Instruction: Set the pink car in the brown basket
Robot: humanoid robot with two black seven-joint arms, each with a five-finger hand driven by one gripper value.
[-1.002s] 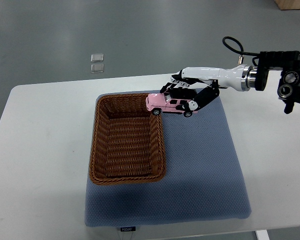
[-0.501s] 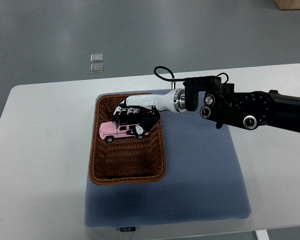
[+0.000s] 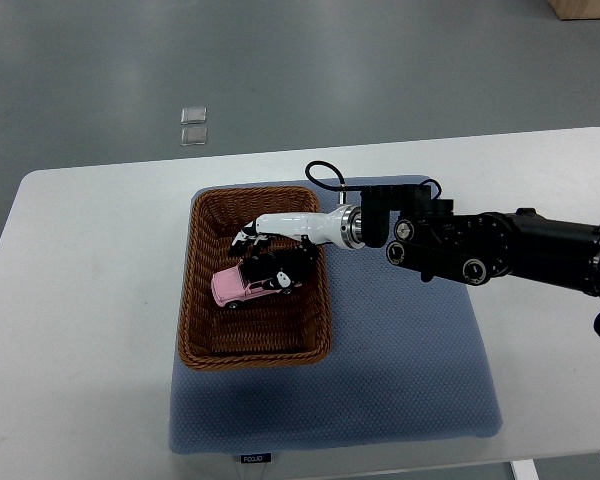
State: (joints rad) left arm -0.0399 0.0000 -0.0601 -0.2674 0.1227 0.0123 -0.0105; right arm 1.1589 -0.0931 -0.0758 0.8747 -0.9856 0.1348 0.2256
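Right hand [image 3: 272, 250] inside brown basket [image 3: 202, 300], fingers letting go of pink car [image 3: 248, 283]. Versus half second earlier: hand lower, car dropped toward basket floor, now tilted, nose toward lower left, resting near basket middle. Cannot tell whether car fully touches weave. Arm shifted slightly down. Basket unmoved on blue mat [image 3: 400, 360], mat on white table [image 3: 80, 300]. Left arm out of view.

right hand [image 3: 272, 252]: glossy white shell on the back, black fingers
wrist: shiny silver metal ring
forearm [image 3: 500, 248]: chunky matte black, a few round silver-rimmed fittings
cable: thin black loop sticking up right behind the wrist
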